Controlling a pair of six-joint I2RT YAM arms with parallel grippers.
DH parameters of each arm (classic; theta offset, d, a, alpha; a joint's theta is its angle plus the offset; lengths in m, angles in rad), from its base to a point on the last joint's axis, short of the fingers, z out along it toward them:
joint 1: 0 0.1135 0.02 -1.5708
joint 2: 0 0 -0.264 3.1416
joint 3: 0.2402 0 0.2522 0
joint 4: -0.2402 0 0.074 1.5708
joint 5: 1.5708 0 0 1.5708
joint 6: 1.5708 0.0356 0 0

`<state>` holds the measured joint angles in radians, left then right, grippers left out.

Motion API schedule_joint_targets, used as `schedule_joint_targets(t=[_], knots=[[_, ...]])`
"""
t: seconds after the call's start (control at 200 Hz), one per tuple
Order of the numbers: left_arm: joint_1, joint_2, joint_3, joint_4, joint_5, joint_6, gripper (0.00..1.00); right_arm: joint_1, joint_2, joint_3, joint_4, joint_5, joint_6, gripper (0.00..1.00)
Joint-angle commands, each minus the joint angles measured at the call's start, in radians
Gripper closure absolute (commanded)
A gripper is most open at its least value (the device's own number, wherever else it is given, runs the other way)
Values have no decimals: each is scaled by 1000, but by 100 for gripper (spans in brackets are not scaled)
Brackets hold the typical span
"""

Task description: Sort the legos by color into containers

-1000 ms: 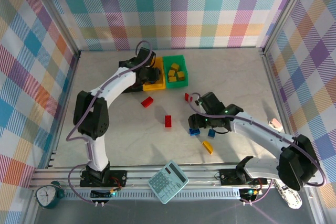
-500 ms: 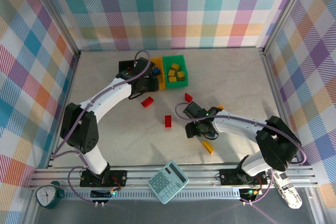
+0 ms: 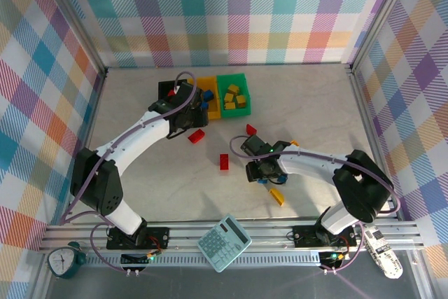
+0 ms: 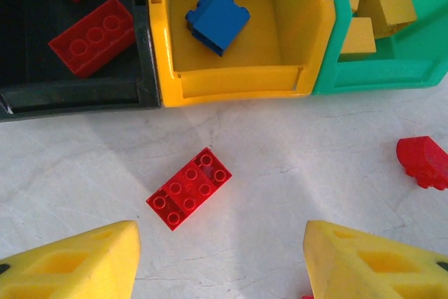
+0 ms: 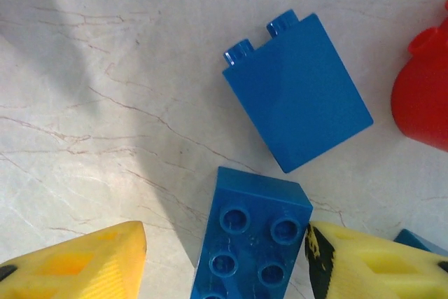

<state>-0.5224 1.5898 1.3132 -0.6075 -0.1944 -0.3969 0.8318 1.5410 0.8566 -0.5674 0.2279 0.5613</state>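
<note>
Three bins stand side by side at the back. The black bin (image 3: 168, 91) (image 4: 77, 89) holds red legos, the yellow bin (image 3: 208, 83) (image 4: 238, 78) blue ones, the green bin (image 3: 234, 82) (image 4: 378, 78) yellow ones. My left gripper (image 3: 189, 118) (image 4: 220, 264) hangs open over the table just in front of the bins. A flat red lego (image 3: 197, 136) (image 4: 190, 188) lies ahead of its fingers. My right gripper (image 3: 260, 171) (image 5: 224, 260) is open around a studded blue lego (image 5: 252, 243). The right finger (image 5: 371, 260) touches it and the left finger (image 5: 77, 260) stands apart. A second blue lego (image 5: 297, 92) lies on its side just beyond.
Loose red legos (image 3: 250, 129) lie at mid-table (image 3: 224, 161) and nearer the green bin (image 4: 423, 162). A yellow lego (image 3: 277, 196) lies near my right arm. A teal calculator (image 3: 224, 242) sits on the front rail, a small clock (image 3: 63, 260) at the front left corner.
My left gripper has drawn back from over the bins toward the near side, above the red lego. My right gripper has lowered around the blue lego.
</note>
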Motion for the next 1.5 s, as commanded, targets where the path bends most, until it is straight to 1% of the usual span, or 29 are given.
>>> schedule_joint_targets(t=[0.0,0.135,0.205,0.295,0.38,0.475,0.61,0.74,0.915,1.04,1.22,1.495], knots=[[-11,-42,-18,-29,-18,-11,37,6,20,21,-16,15,0,39],[-14,-64,-32,-37,-20,-13,37,5,32,9,-17,22,5,41],[-16,-80,-43,-38,-20,-16,37,6,42,6,-17,21,4,45],[-18,-108,-57,-44,-21,-17,37,6,43,4,-12,19,0,54],[-21,-138,-68,-55,-33,-16,37,6,27,7,-9,18,-13,65],[-24,-177,-83,-76,-56,-19,37,6,6,32,-18,13,-43,72],[-27,-250,-122,-92,-78,-39,37,6,-17,117,-26,-5,-112,75],[-39,-329,-184,-92,-93,-74,37,0,9,253,-6,-26,-193,75],[-48,-397,-234,-120,-118,-102,37,-23,111,430,94,-83,-276,76],[-56,-426,-249,-148,-130,-122,37,-54,230,574,154,-141,-322,76],[-67,-455,-267,-164,-144,-139,37,-80,416,791,199,-138,-371,76],[-117,-472,-256,-202,-168,-159,37,-127,691,1117,185,-149,-377,76]])
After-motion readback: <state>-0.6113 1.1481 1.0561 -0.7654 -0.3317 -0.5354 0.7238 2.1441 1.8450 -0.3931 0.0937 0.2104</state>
